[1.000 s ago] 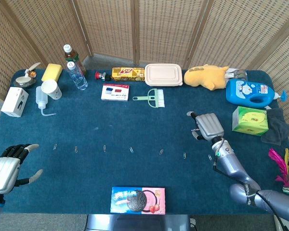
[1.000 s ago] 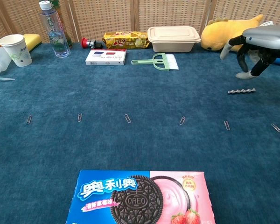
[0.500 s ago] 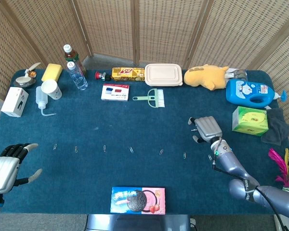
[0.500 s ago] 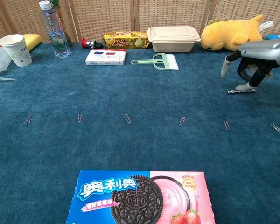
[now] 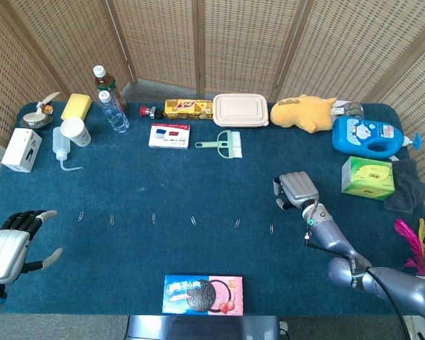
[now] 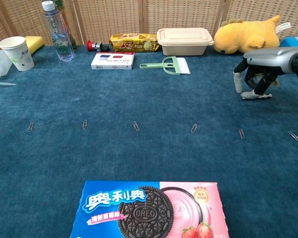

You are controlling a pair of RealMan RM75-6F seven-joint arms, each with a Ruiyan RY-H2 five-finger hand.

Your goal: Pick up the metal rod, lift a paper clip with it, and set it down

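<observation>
Metal rod (image 6: pixel 257 96) is lying on the blue carpet-like table cover (image 5: pixel 163 177), right side of the chest view, under my right hand (image 6: pixel 260 67). Its fingertips (image 6: pixel 249 93) are touching the rod; whether they are pinching it, I cannot tell. My left hand (image 5: pixel 10 244) is hovering spread at lower left of the head view, holding nothing. Paper clips (image 6: pixel 135 126) are sitting in a row across mid-frame. Wicker screens (image 5: pixel 241 42) are standing behind. Lidded beige food box (image 5: pixel 240 110) is sitting top centre, contents hidden; white paper cup (image 5: pixel 75 131) upper left.
</observation>
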